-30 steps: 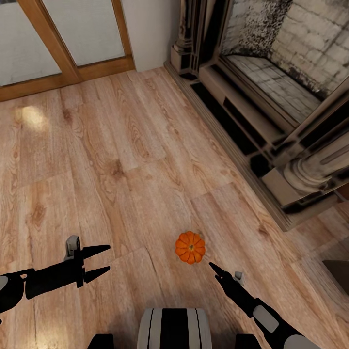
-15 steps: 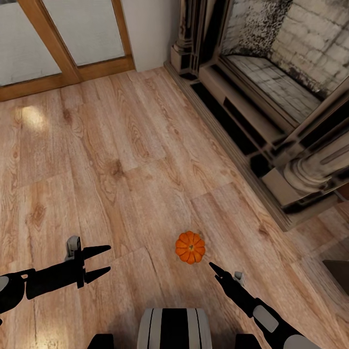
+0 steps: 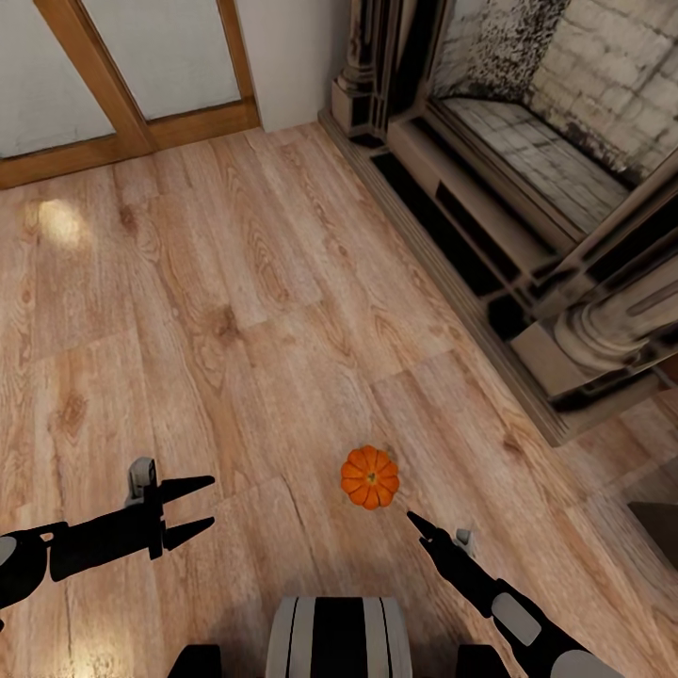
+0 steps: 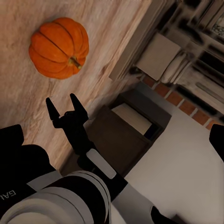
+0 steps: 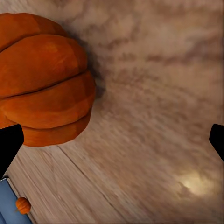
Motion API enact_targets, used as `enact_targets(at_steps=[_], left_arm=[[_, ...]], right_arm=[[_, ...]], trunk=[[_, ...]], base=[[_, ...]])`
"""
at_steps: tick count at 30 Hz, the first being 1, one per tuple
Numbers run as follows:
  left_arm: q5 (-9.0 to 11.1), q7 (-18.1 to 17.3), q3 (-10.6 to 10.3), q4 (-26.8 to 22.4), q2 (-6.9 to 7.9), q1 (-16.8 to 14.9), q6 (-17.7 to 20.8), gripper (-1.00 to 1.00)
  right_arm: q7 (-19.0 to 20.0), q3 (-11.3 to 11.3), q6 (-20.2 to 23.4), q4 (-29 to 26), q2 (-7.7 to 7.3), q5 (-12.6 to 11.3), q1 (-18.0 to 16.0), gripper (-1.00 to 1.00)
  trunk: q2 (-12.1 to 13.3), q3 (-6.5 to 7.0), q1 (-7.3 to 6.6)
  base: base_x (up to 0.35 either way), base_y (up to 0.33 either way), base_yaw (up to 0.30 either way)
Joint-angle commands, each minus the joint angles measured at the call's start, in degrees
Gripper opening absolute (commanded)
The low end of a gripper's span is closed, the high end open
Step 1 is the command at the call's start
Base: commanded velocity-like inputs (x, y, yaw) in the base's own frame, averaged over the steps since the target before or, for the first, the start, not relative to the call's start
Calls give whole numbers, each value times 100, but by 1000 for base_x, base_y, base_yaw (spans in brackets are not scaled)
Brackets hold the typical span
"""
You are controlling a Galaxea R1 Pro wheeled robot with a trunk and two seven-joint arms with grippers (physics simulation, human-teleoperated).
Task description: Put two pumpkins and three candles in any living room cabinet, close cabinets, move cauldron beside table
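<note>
One bright-orange ribbed pumpkin point(image 3: 370, 477) sits on the wood floor just ahead of my base. My right gripper point(image 3: 415, 521) points at it from close by, a little short of touching, and stands open. The right wrist view has the pumpkin point(image 5: 42, 79) large and off to one side of the gap between the wide-apart fingertips point(image 5: 9, 147). From the left wrist view I see the pumpkin point(image 4: 58, 46) and the right gripper point(image 4: 63, 105) with both prongs spread. My left gripper point(image 3: 193, 508) hovers open and empty well left of the pumpkin. A tiny orange pumpkin point(image 5: 22, 204) shows far off.
The ornate stone fireplace point(image 3: 527, 188) with its raised hearth step runs along the right. A wood-framed glass door point(image 3: 113, 104) stands at the back left. Open floor point(image 3: 235, 330) lies between them. A dark-brown boxy unit point(image 4: 126, 130) appears beyond my right arm.
The whole head view has shifted slightly, so the camera moved. Both grippers and the pumpkin keep their places.
</note>
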Motion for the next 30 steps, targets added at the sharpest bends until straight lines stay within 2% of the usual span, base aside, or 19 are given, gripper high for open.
enact_targets(at_steps=[1, 21, 30], left_arm=[[64, 58, -10, 0, 3, -3, 7, 100], [64, 58, -21, 14, 4, -3, 7, 100], [64, 58, -27, 21, 2, -3, 7, 100]], right_arm=[[10, 21, 50, 0, -4, -60, 0, 100], [-9, 21, 55, 0, -4, -37, 4, 100], [-240, 24, 48, 0, 5, -32, 3, 100]], trunk=[[-1, -3, -1], [-1, -3, -1], [-1, -3, -1]], base=[[0, 0, 0], [72, 47, 0], [14, 25, 0]])
